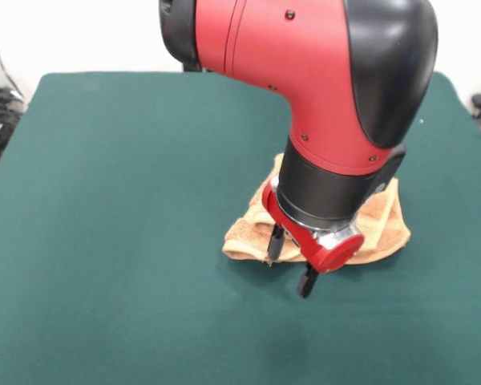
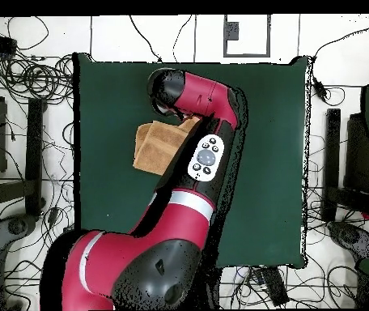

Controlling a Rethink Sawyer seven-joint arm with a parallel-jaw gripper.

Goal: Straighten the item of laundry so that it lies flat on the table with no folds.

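Scanning left to right, front view: bare cover, then the bunched cloth, then bare cover again.

Table (image 1: 104,200): dark green cover, wide and bare on the left half; plenty of room to spread the cloth once it is opened out.

Towel (image 1: 248,237): orange-tan terry, lying right of centre as a rumpled heap with rolled folds along its near edge. It rests on the cover, partly hidden behind the arm. In the overhead view the towel (image 2: 157,146) shows as a doubled-over patch just beside the wrist, so it is far from flat.

Arm (image 1: 321,96): red and black, bent down over the heap, likely so the tool can reach the near folds from above.

Gripper (image 1: 292,261): two dark fingers (image 1: 276,243) stand apart with nothing between them, tips pointing down at the near edge of the heap. One tip sits over the cloth's front fold, the other over the cover just in front of it. Whether either touches the fabric I cannot tell.

Step in hand: probably lining up to pinch a front fold and draw it outward.

Progress: early, judging by the folds.

Risk: pinching several layers together would drag the whole bundle instead of opening it.
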